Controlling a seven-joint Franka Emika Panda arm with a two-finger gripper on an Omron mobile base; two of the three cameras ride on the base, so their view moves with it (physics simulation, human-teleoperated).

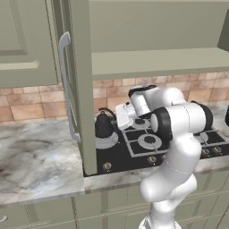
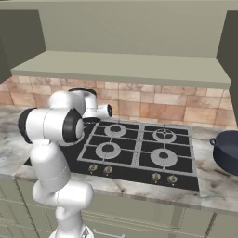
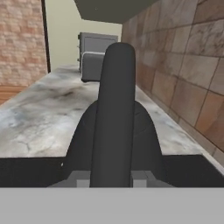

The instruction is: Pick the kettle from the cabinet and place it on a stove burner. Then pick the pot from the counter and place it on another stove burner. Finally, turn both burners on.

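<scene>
Half the pot (image 2: 228, 151) cut off

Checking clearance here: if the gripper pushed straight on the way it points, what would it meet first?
The gripper is shut on the kettle handle, so the kettle is already in its line. Beyond it lie open counter and, farther off, a grey appliance; depth is unclear.

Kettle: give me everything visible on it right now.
The kettle is small, nearly black and rounded, with a matte metal look and a thin arched loop handle on top. It stands upright on the large silvery burner at the stove's left rear, partly hidden behind the open cabinet door. In the hand view the gripper is shut on its handle.
</scene>
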